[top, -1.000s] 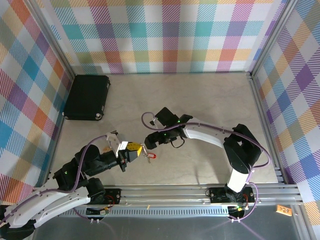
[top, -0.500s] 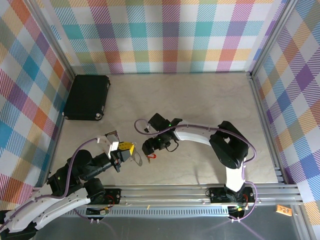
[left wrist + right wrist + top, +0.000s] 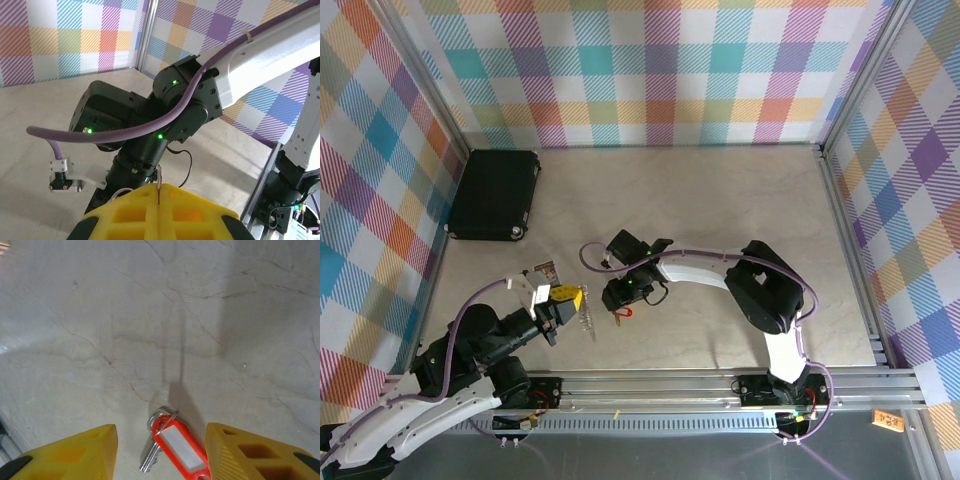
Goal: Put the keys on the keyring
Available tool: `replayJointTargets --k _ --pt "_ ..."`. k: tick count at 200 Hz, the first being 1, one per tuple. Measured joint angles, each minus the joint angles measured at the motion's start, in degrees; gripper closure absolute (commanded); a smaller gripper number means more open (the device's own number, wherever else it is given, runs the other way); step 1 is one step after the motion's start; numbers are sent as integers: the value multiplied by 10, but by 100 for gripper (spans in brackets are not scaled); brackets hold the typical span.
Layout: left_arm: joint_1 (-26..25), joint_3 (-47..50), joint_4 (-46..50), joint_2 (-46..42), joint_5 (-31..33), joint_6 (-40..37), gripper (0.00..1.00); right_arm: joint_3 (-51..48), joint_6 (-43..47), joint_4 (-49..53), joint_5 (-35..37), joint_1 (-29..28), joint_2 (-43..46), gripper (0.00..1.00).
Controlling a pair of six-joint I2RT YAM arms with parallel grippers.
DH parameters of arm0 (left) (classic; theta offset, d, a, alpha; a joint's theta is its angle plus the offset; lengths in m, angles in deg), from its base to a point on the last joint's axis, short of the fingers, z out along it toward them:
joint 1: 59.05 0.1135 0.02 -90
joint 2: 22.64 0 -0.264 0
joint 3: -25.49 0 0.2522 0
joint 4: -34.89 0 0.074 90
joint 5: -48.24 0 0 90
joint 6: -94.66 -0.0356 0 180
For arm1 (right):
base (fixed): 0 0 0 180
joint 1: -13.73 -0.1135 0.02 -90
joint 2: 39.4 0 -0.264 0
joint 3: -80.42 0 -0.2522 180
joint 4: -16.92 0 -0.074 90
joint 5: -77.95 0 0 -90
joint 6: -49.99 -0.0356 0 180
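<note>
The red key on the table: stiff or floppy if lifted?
Probably floppy: on the red key, plastic head and silver blade join at a small ring, so they would likely swing apart. It looks light and lies flat on the smooth table, so a push would likely slide it.

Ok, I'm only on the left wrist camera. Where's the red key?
Observer: The key lies flat on the table, between the right gripper's open fingers.
Operator: Are they touching it?
Observer: No, both fingers stand clear of it.
Operator: And where's my keyring from there?
Observer: From above, the keyring, pinched in the left gripper, sits beside the key, not touching it.
</note>
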Motion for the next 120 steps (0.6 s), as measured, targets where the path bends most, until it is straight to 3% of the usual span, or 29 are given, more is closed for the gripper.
replayJointTargets --k 120 --pt "0 8 3 -12 3 2 100 8 0 7 15 -11 -9 68"
